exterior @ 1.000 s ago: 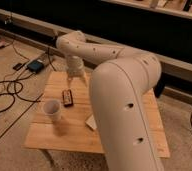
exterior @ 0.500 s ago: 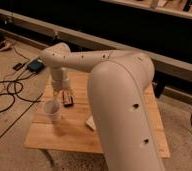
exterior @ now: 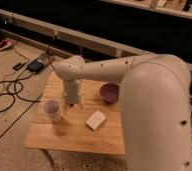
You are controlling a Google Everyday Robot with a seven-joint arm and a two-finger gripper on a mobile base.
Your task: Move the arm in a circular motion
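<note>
Swung right since the earlier frame, the large cream-white robot arm uncovers a round purple bowl. It reaches over the low wooden table. Its small gripper hangs just beside a white paper cup, fingers spread and empty, near a flat white block.

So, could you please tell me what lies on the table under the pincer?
The pincer hangs over the wooden table, beside the white cup. A flat white block lies near it; the spot directly beneath is covered by the arm.
</note>
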